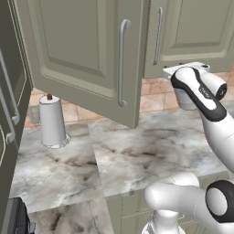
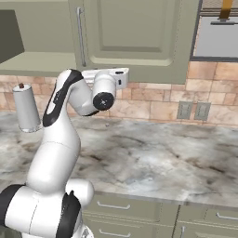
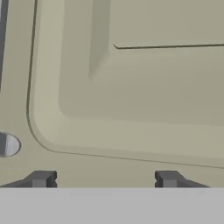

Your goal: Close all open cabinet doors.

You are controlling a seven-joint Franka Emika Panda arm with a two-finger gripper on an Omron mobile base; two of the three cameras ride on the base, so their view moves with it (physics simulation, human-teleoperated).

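Door point(image 1: 77, 59) on the upper cabinet hangs swung out over the counter point(image 1: 151, 151) (left end). Gripper point(image 3: 104, 179) spread, holding nothing, faces the neighbouring door point(image 3: 144, 96) close up, likely positioning to push.

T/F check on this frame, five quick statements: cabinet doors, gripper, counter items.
1. A cabinet door stands swung open over the counter. True.
2. The gripper is shut on a bar handle. False: its fingers are apart, holding nothing, facing a door panel.
3. A paper towel roll stands upright on the counter. True.
4. The roll lies on its side. False: upright.
5. Two wall outlets sit on the brick backsplash. True.
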